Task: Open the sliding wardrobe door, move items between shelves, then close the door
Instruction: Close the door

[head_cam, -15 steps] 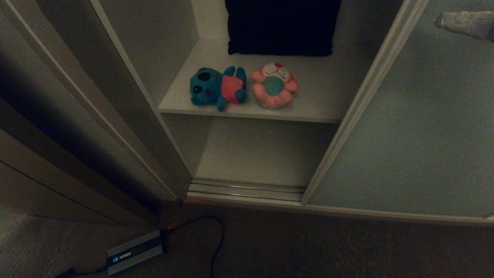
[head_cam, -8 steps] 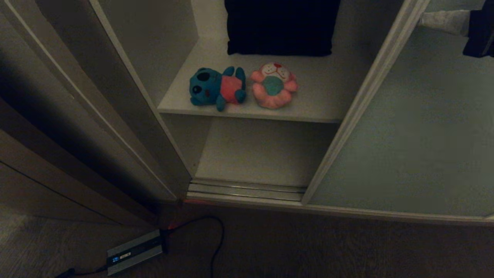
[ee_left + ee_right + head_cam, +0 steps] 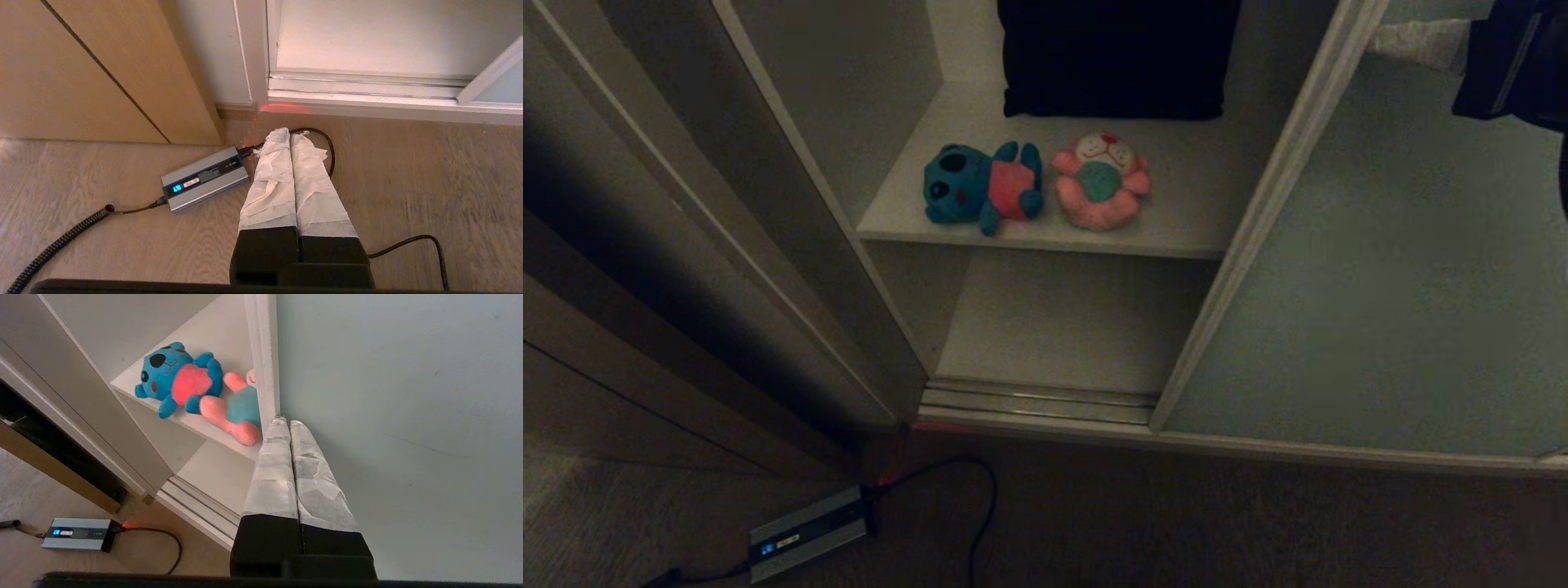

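Pressing clenched right hand against sliding wardrobe door edge frame | toys on upper shelf, near door's edge | risk: closing door brushing pink toy, hand slipping off frame | left hand clenched, idle near floor

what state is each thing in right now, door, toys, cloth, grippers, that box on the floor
sliding wardrobe door: partly open
teal-blue plush: lying on upper shelf
pink plush: lying beside it, same shelf
lower shelf: bare
dark folded cloth: behind the toys
right gripper: shut, at the door's frame edge
left gripper: shut, above the floor
power box: blue display lit
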### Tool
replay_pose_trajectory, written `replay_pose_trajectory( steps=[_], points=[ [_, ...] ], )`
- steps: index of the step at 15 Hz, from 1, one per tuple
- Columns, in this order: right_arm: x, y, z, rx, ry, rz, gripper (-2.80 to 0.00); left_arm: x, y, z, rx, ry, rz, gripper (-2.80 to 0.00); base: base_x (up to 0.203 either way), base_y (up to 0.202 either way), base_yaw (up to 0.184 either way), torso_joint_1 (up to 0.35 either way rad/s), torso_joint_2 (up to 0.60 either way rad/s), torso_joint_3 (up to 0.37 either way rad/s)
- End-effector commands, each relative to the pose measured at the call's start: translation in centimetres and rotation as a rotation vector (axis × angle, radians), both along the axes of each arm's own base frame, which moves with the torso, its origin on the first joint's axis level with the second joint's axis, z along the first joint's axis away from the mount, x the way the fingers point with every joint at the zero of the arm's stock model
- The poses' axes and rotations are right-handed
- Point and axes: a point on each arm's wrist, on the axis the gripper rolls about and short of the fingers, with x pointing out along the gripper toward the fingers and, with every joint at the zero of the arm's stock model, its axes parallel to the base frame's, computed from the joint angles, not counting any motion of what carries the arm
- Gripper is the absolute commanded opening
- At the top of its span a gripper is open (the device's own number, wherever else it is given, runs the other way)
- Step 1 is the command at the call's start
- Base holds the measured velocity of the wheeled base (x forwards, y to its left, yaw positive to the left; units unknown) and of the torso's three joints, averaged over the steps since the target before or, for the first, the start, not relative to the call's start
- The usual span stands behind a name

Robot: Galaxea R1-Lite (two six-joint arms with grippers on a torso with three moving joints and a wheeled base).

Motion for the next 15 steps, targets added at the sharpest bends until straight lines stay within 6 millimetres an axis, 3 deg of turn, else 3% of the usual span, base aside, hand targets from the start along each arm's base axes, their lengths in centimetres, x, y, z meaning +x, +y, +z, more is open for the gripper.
replay_pose_trajectory(
  steps=[1,4,7,10,12,15],
  points=[
    [1.0,2.9,-0.5,-0.012,0.027,0.026,-2.80,0.0,0.0,0.0,0.000,0.002,0.000,-2.80,0.000,0.000,0.000,0.000,0.00,0.000],
    [0.8,6.5,-0.1,0.007,0.014,0.053,-2.80,0.0,0.0,0.0,0.000,0.003,0.000,-2.80,0.000,0.000,0.000,0.000,0.00,0.000],
    [-1.2,8.8,0.2,-0.010,0.000,0.139,-2.80,0.0,0.0,0.0,0.000,0.002,0.000,-2.80,0.000,0.000,0.000,0.000,0.00,0.000],
    [-3.5,6.7,1.1,-0.016,-0.017,0.138,-2.80,0.0,0.0,0.0,0.000,0.002,0.000,-2.80,0.000,0.000,0.000,0.000,0.00,0.000],
    [-6.0,3.4,1.8,-0.055,0.019,0.108,-2.80,0.0,0.0,0.0,0.000,0.000,0.000,-2.80,0.000,0.000,0.000,0.000,0.00,0.000],
    [-8.1,-1.6,1.9,-0.173,0.050,-0.059,-2.80,0.0,0.0,0.0,0.000,0.002,0.000,-2.80,0.000,0.000,0.000,0.000,0.00,0.000]
  ],
)
